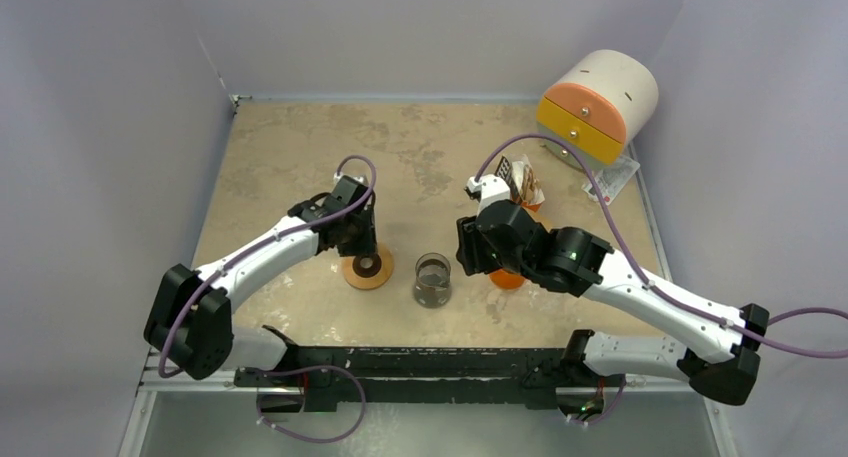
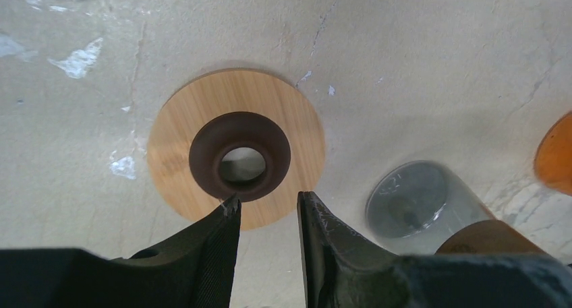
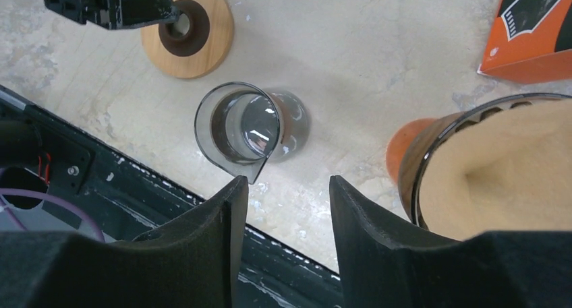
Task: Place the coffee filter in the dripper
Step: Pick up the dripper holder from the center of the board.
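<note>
The tan paper coffee filter (image 3: pixel 499 166) sits inside the glass-rimmed dripper (image 3: pixel 409 170), which stands on an orange base (image 3: pixel 403 149) at the right of the right wrist view. From above, the right arm hides most of the dripper and only the orange base (image 1: pixel 507 278) shows. My right gripper (image 3: pixel 287 181) hangs open just left of the dripper, with nothing between its fingers. My left gripper (image 2: pixel 268 199) hovers over the far edge of a wooden disc (image 2: pixel 202 106) with a brown ring (image 2: pixel 202 146). Its jaws stand apart and hold nothing.
A glass carafe (image 1: pixel 432 280) stands between the two grippers. An orange box (image 3: pixel 533 32) and a pack of filters (image 1: pixel 522 182) lie behind the dripper. A white cylinder with orange and yellow drawers (image 1: pixel 600 102) sits at the back right. The black rail (image 1: pixel 420 362) runs along the near edge.
</note>
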`<state>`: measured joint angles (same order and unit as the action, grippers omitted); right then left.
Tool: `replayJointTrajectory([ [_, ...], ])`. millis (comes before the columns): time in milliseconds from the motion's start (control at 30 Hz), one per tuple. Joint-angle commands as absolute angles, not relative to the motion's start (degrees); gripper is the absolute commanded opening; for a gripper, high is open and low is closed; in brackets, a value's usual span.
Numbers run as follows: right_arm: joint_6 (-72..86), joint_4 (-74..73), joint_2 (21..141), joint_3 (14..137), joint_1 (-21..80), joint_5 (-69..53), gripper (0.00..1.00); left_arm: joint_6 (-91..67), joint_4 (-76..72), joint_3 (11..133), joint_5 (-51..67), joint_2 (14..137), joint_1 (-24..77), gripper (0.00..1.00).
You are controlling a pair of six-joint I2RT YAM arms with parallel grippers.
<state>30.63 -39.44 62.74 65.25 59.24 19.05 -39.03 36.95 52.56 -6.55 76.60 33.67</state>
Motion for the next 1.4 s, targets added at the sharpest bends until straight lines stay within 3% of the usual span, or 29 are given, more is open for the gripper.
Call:
replayJointTrajectory([
  [0,30.07,-41.04,60.73,64.13,59.5,21.41,0.51,-42.4,30.29,50.89,3.73,78.74,30.22,0.37],
  [367,29.54,-40.61,59.12,62.94,59.5,21.71,0.52,-44.47,27.53,48.68,6.72,82.54,27.61,0.41],
  [900,29.52,-41.31,58.26,63.02,59.5,21.74,0.52,-44.57,23.31,46.38,7.48,86.48,27.14,0.35],
  [1233,29.53,-41.25,58.88,63.33,59.5,21.45,0.52,-43.91,22.6,45.8,8.02,86.97,26.89,0.18],
  [1367,29.74,-41.12,58.97,63.19,59.5,21.28,0.52,-43.38,22.55,45.38,7.61,86.39,26.73,0.03],
])
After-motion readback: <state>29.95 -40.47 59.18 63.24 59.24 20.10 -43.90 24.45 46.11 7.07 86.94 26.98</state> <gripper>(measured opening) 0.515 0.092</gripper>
